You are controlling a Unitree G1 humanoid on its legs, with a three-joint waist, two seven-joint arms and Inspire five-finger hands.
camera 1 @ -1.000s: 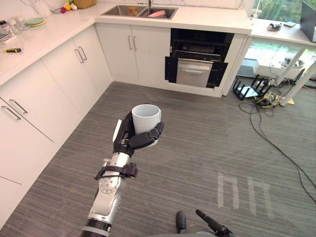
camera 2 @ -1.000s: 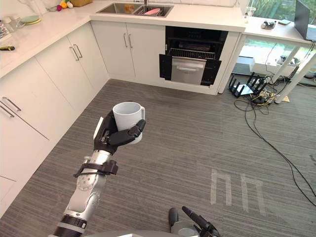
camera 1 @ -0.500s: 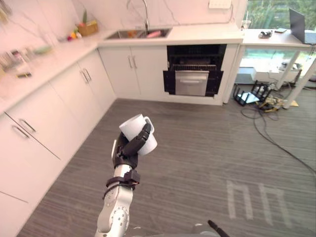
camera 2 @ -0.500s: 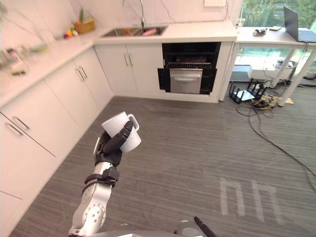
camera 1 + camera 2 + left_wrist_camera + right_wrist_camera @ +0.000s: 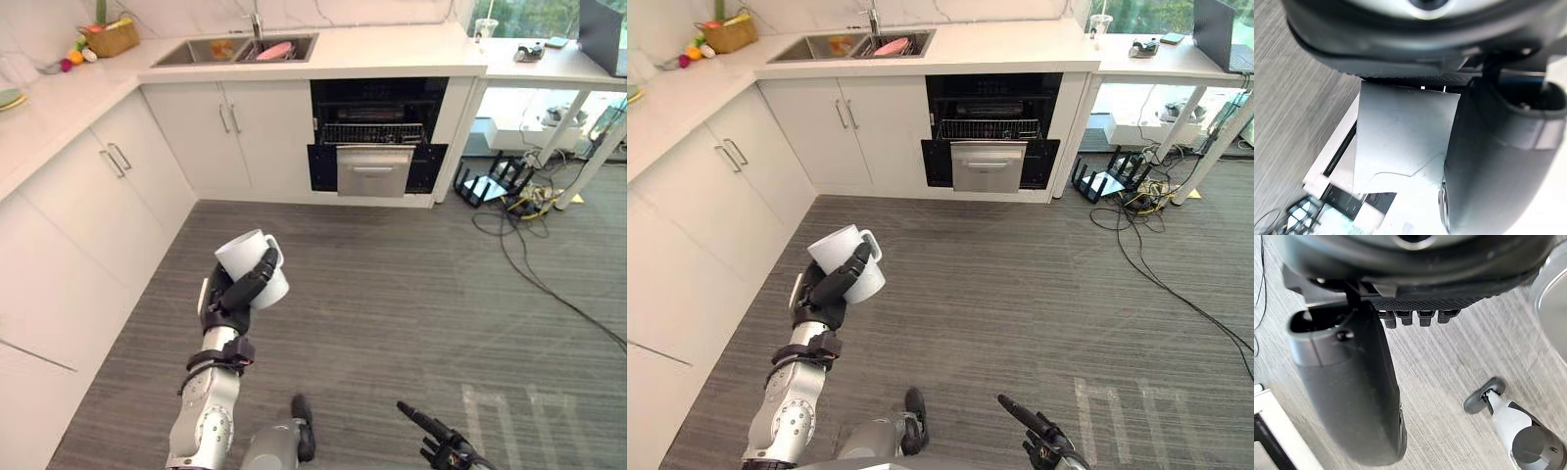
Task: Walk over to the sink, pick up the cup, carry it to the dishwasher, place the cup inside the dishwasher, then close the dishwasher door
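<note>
Pickup done: left hand (image 5: 227, 296) curled round the white mug (image 5: 245, 258), well short of the open dishwasher (image 5: 377, 147). Right hand (image 5: 1046, 443) idle, empty, fingers loose. Outstanding: approach, loading, door closure.

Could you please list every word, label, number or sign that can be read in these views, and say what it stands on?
None can be read.
The cup in the left hand shows a plain white side.
The open dishwasher carries no print large enough to read.
The pale floor marks are bare strips, not letters.
</note>
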